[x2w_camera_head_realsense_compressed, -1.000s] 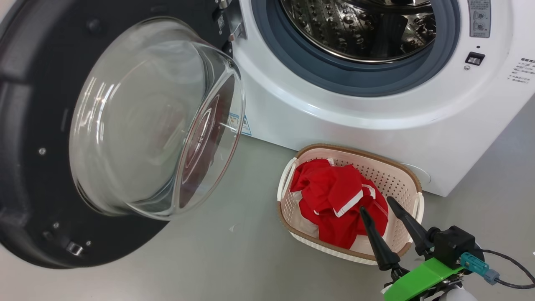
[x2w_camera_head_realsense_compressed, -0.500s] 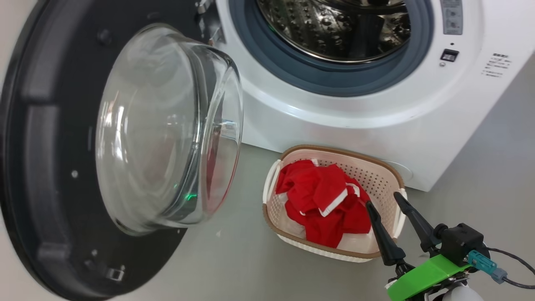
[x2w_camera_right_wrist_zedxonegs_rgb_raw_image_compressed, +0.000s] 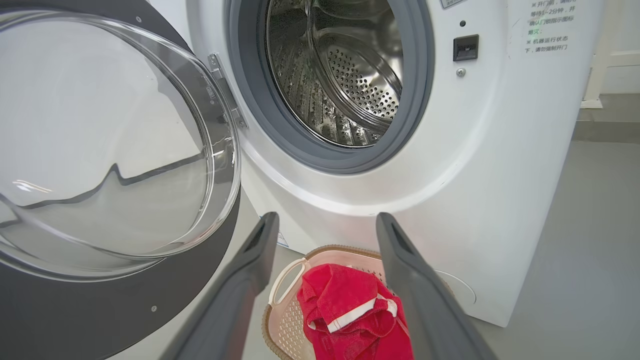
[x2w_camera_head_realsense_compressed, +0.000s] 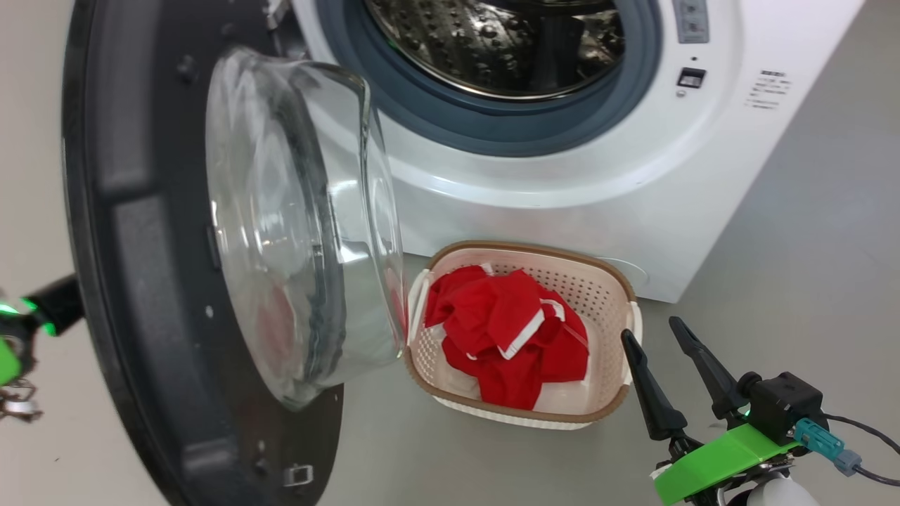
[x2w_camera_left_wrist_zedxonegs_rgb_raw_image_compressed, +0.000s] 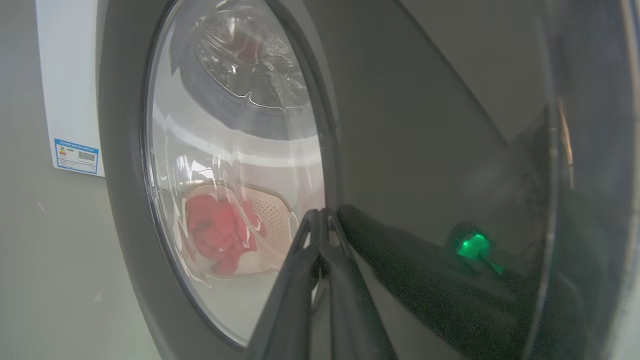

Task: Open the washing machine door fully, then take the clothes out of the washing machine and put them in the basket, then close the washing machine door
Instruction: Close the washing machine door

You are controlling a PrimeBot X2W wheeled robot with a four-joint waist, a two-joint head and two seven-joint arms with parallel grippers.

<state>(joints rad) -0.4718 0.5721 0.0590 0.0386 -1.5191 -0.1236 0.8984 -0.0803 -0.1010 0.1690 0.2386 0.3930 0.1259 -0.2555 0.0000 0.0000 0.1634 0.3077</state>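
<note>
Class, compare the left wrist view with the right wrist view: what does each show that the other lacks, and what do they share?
Left wrist view, not the right: the door's glossy outer face, the shut left gripper close against it, and a green glow reflected there.
Right wrist view, not the left: the open right gripper.
Shared: the door, the white washing machine, and the basket holding the red clothes, seen through the door glass in the left wrist view.
</note>
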